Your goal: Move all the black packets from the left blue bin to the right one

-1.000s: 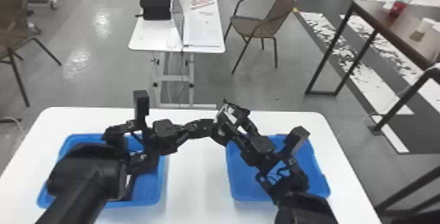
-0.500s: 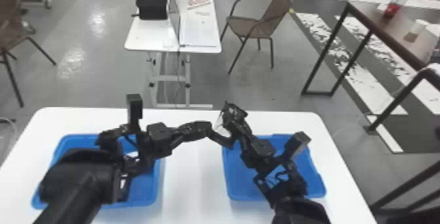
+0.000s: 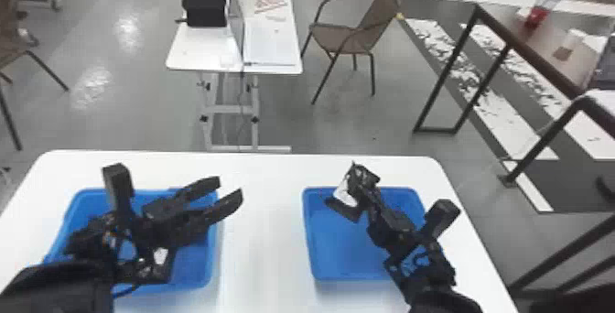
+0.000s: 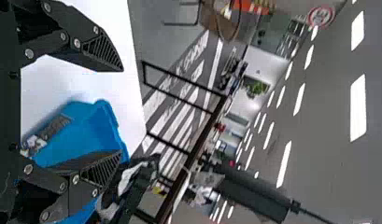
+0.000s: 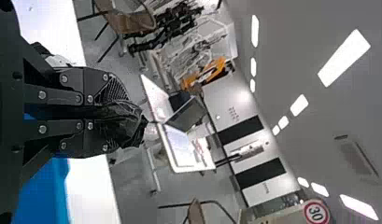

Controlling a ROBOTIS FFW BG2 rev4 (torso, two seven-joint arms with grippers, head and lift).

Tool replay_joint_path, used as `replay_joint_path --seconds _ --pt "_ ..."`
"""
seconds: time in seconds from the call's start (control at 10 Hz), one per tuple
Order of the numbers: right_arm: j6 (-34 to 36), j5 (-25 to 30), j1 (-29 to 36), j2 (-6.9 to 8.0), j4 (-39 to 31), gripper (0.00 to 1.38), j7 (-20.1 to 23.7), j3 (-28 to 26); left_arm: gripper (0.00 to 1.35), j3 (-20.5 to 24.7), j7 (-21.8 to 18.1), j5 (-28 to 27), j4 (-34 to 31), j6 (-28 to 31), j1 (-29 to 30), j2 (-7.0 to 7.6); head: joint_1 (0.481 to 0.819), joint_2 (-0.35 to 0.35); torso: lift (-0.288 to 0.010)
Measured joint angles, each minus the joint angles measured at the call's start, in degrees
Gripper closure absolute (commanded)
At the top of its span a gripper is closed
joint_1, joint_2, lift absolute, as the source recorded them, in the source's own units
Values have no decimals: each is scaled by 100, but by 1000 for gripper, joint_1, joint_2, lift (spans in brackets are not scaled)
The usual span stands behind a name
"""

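The right gripper (image 3: 357, 188) is clamping a black packet (image 5: 132, 126) between its narrowed fingers, and the packet is sticking out past their tips, looking crumpled and glossy in the right wrist view. Beneath that gripper is sitting the right blue bin (image 3: 338, 248), with the packet showing against its far rim in the head view (a pale patch (image 3: 344, 192) is gleaming just beside the clamped tips). Farther to the robot's left, well apart from the packet, the left gripper (image 3: 228, 188) is spreading its fingers wide, holding nothing between them. Its tips are pointing toward the gap between the bins, over the white table (image 3: 261, 229), while the left blue bin (image 3: 194, 273) is lying under the gripper's body, which is covering much of the inside. Ahead of the left gripper's fingers, inside the right blue bin, some greyish contents (image 4: 54, 126) are resting along a wall (whether they are packets, I cannot tell). Beyond both grippers, a second white table (image 3: 199, 44) is standing near a brown chair (image 3: 341, 37).
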Motion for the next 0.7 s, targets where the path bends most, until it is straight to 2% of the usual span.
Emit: replay_joint_path --seconds 0.1,0.2,0.3,0.4,0.5,0.6,0.7 --pt "70 2 -33 -148 328 1145 -11 -39 108 283 224 140 -501 40 381 46 695 -164 0" --pt "151 22 -43 -270 537 742 -10 -49 108 580 413 209 -932 47 677 41 695 -145 0" --pt "201 163 -63 -335 637 242 -9 -94 108 855 523 244 -1265 37 890 -12 695 -136 0" --pt "218 404 -103 -353 684 12 -17 -211 114 1102 573 230 -1512 76 1049 -104 695 -122 0" --pt "217 548 -110 -352 671 130 -108 -295 124 1327 595 94 -1696 165 1177 -193 695 -115 0" --pt "170 754 40 -310 351 223 -476 -381 147 1510 660 -153 -1791 257 1255 -222 695 -109 0" --pt "127 917 341 -222 -261 274 -898 -438 159 1639 704 -527 -1817 440 1268 -228 695 -107 0"
